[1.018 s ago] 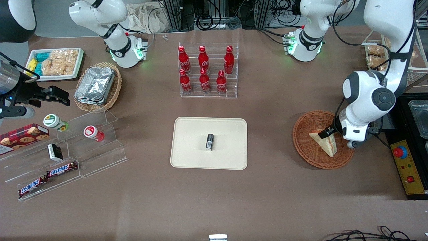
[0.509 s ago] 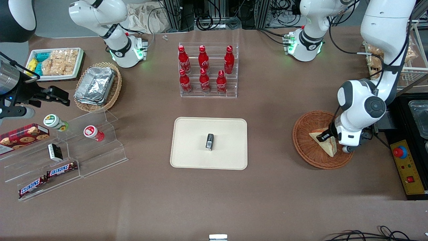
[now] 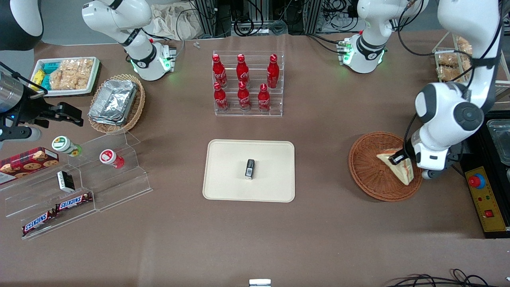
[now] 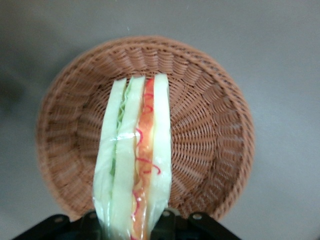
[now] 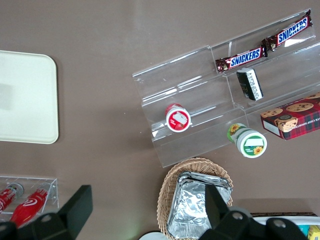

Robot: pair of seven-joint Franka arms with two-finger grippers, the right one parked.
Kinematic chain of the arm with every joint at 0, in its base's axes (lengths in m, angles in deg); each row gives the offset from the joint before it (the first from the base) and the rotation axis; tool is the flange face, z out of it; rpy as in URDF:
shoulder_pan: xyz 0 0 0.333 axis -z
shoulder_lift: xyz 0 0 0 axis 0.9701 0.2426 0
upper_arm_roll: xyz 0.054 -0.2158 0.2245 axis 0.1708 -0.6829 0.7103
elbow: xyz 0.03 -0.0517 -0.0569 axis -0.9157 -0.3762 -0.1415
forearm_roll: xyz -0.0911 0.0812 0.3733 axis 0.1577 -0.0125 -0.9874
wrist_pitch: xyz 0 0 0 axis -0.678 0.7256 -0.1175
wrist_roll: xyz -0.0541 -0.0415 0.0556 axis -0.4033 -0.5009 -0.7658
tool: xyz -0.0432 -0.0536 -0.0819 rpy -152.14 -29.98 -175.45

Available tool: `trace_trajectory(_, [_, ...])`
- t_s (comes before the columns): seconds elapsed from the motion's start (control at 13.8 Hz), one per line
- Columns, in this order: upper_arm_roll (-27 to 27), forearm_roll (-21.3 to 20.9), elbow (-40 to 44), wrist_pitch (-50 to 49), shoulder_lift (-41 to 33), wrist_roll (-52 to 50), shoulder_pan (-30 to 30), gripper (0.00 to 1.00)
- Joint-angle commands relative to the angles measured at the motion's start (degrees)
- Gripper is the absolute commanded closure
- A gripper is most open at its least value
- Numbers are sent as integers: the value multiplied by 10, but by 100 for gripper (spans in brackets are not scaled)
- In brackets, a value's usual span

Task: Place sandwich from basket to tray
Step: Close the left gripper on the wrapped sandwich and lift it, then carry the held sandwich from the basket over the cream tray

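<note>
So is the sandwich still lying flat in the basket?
No. The sandwich stands on edge, shut in the gripper, filling edge facing the wrist camera, over the basket. Whether it touches the weave: cannot tell.

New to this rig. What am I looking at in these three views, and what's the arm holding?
Two white Franka robot arms stand at a brown table. The front view looks down on the table from across it. The two other views come from cameras on the arms' wrists.

Only the left arm is working. Its gripper is over the round reddish-brown wicker basket, shut on a wrapped triangular sandwich. The left wrist view looks down the sandwich into that basket, with the sandwich's base between the fingers.

Its goal is the cream tray in the middle, which already holds a small dark object.

Also there: a clear rack of red bottles, a tan basket of foil containers, and a clear stepped stand with Snickers bars, which the right wrist view also shows.
</note>
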Motion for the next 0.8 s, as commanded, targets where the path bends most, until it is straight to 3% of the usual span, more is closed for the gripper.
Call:
trace_trajectory(0.0, [-17, -2, 60, -124, -35, 39, 3, 100])
trace_trajectory(0.22, [-46, 5, 158, -242, -32, 76, 3, 100])
trace_trajectory(0.36, [-65, 37, 200, -290, -31, 105, 3, 100])
trace_trajectory(0.73, [-135, 63, 228, -278, -10, 129, 3, 100])
